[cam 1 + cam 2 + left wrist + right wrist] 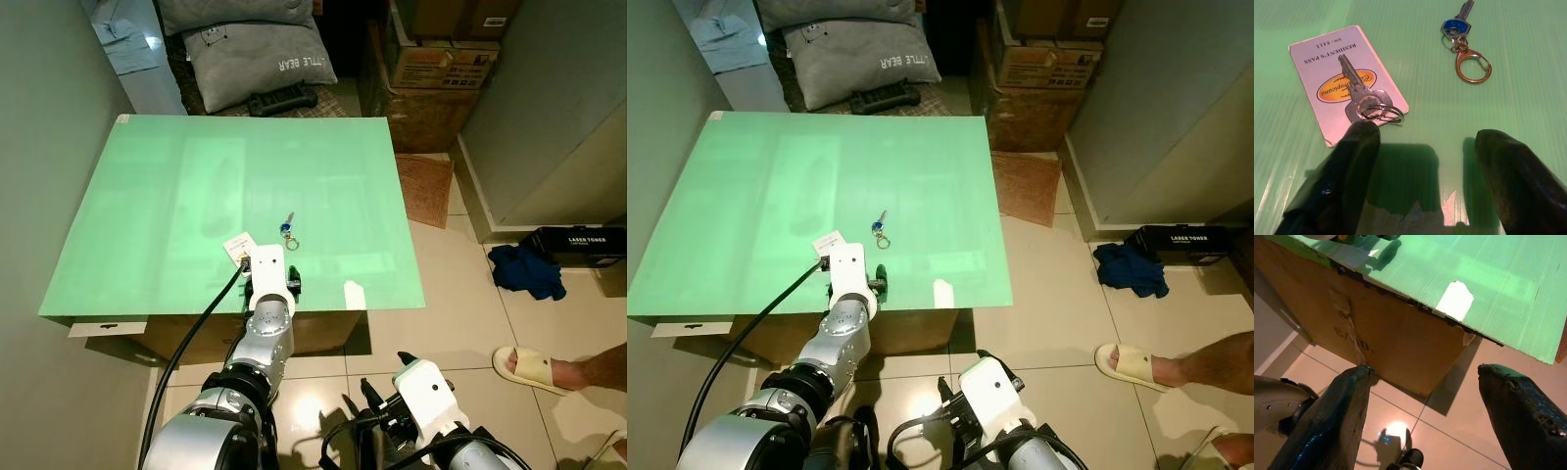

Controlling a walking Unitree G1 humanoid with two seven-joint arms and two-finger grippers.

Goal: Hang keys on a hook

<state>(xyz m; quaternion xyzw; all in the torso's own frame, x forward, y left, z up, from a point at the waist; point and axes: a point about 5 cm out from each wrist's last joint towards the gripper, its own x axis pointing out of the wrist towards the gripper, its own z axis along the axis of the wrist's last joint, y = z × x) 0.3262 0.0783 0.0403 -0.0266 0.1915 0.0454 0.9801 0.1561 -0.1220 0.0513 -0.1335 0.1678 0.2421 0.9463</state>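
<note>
A blue-headed key on a brass clasp ring (1462,41) lies on the green tabletop (176,196). Beside it a silver key on a split ring (1364,98) rests on a white resident pass card (1327,73). My left gripper (1422,144) hovers open just over the table's front edge. Its one fingertip (1359,134) is right by the silver key's ring, and the blue key lies farther ahead. My right gripper (1422,396) hangs open in front of the table, above its top, facing the cardboard box side (1400,347).
The green board sits on a cardboard box, with a white tape patch (354,294) at its front edge. A grey pillow (260,54) and cardboard boxes (441,69) stand behind. To the right lie a blue cloth (527,271), a black toner box (578,243) and a person's sandalled foot (549,370).
</note>
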